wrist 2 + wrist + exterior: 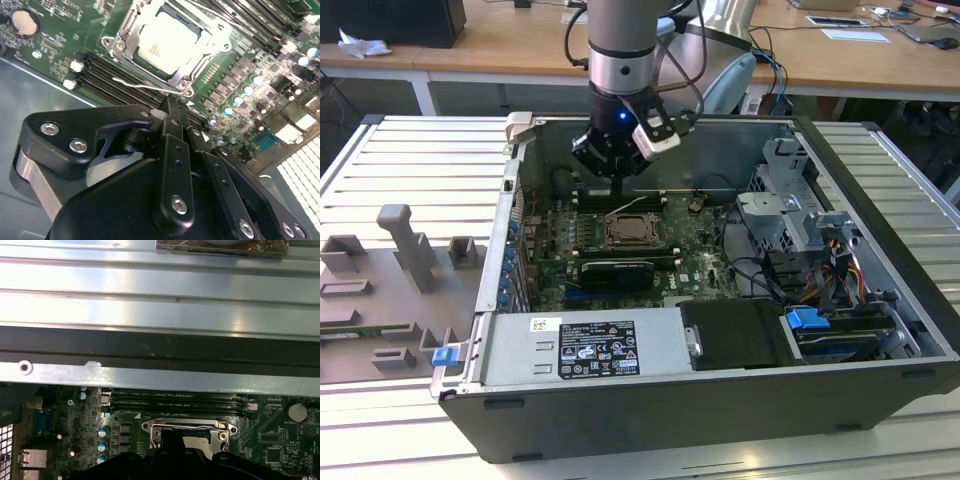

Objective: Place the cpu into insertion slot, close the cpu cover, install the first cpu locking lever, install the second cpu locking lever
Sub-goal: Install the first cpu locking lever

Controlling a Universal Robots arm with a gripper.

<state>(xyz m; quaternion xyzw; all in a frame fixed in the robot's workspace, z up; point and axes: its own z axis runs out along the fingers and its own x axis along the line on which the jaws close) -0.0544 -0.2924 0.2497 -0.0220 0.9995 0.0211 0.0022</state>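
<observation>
The cpu [165,42] lies pale and flat in the insertion slot [610,233] of the green motherboard [60,35]. The silvery cpu cover [197,62] lies down around the chip's edges. A thin wire locking lever [142,84] runs along one side of the socket, its free end sticking out sideways. My gripper [170,104] hangs just above that side with its black fingers pressed together, the tip at the lever's bend. I cannot tell whether it touches. In the exterior view the gripper [620,192] stands just behind the socket. In the first wrist view the socket [187,430] sits just beyond the fingers.
The board sits deep in an open computer case [880,180], with memory slots [105,75] beside the socket. A grey drive cage [785,205] and loose cables [765,275] are at the exterior view's right. A power supply [585,345] is in front, and a grey fixture [405,250] outside on the left.
</observation>
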